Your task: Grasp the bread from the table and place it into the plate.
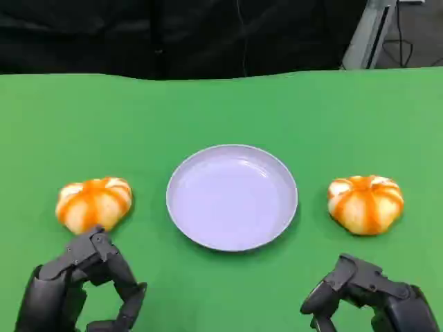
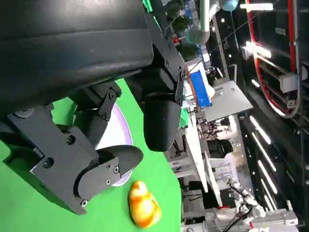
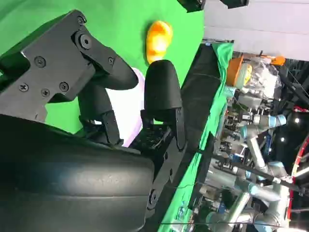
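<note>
Nearest, at the table's (image 1: 221, 104) front edge: left hand (image 1: 86, 287) and right hand (image 1: 363, 294), both low, fingers curled loosely w/ a gap, holding nothing; wrists cut off by frame. Left bread (image 1: 93, 203) sits just beyond left hand, not touching. Right bread (image 1: 365, 203) lies a bit further from right hand. Both round, no clear long axis. Plate (image 1: 232, 197) btwn them, upright. Beyond: dark backdrop.
</note>
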